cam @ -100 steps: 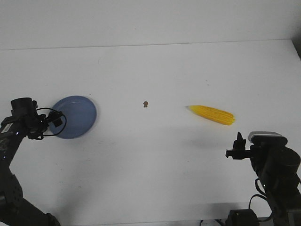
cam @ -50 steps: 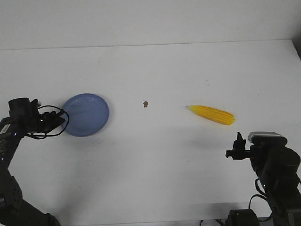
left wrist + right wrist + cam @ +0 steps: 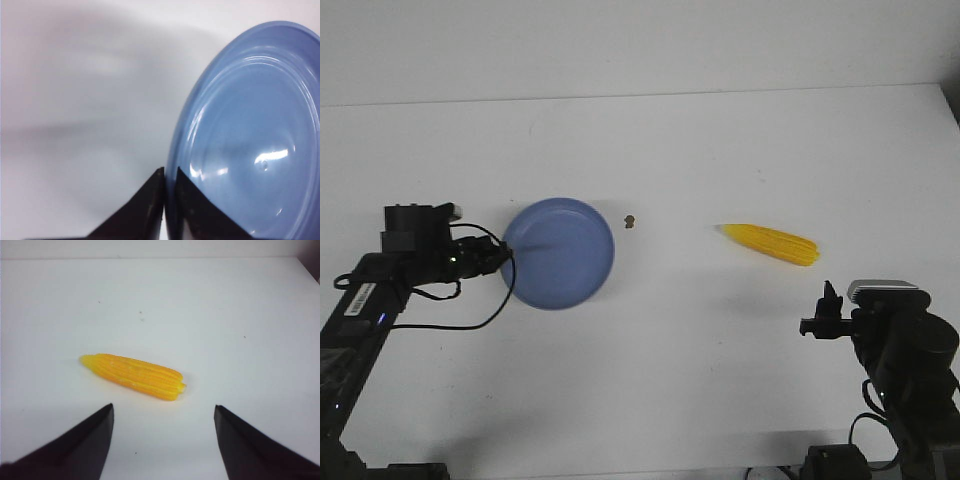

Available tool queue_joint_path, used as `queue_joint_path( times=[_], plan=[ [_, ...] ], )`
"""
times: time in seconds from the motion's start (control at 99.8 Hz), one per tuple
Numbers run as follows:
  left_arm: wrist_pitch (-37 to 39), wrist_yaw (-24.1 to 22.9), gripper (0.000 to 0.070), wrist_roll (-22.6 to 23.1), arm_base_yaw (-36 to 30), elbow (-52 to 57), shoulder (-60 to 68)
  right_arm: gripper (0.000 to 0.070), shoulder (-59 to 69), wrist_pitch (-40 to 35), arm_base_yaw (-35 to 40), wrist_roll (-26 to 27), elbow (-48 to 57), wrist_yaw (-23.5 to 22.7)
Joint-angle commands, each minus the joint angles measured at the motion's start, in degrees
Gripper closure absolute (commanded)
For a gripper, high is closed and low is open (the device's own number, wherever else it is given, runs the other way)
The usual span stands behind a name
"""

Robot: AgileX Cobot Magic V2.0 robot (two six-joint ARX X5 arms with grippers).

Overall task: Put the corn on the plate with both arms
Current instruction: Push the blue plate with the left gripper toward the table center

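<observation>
The periwinkle-blue plate is left of the table's middle, and my left gripper is shut on its left rim. In the left wrist view the two black fingertips pinch the plate's rim, my left gripper closed around it. The yellow corn lies on the table to the right, pointed end to the left. My right gripper is open and empty, nearer me than the corn. In the right wrist view the corn lies beyond my right gripper.
A tiny brown speck lies on the white table just right of the plate's upper edge. The table's far edge runs across the back, with a pale wall behind.
My left gripper has lifted the plate and carried it to the right, toward the table's middle and the brown speck. The corn and my right arm have not moved.
</observation>
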Motion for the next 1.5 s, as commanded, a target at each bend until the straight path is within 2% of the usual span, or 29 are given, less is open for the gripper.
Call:
queue_joint_path(
  times=[0.0, 0.18, 0.26, 0.341, 0.461, 1.272, 1.493],
  plan=[
    [0.37, 0.66, 0.0695, 0.48, -2.62, -0.87, 0.85, 0.0275, 0.17, 0.44, 0.11, 0.04, 0.83, -0.17],
    [4.20, 0.48, 0.0695, -1.14, -9.66, -4.79, 0.94, 0.0275, 0.20, 0.46, 0.11, 0.04, 0.83, -0.17],
    [4.66, -1.09, 0.0695, -1.27, -12.31, -5.11, 1.60, 0.0275, 0.22, 0.50, 0.11, 0.04, 0.83, -0.17],
    [5.33, -3.30, 0.0695, -1.29, -14.45, -5.11, 2.49, 0.0275, 0.24, 0.48, 0.11, 0.02, 0.83, -0.17],
    [6.88, -3.30, 0.0695, -2.40, -16.24, -5.11, 4.24, 0.0275, 0.22, 0.46, 0.11, 0.02, 0.83, -0.17],
    [8.85, -3.67, 0.0694, -1.99, -19.30, -5.14, 13.57, 0.0275, 0.22, 0.44, 0.11, 0.02, 0.83, -0.17],
    [8.66, -3.65, 0.0663, -1.64, -19.37, -5.14, 14.64, 0.0275, 0.22, 0.42, 0.11, 0.02, 0.83, -0.17]
  ],
)
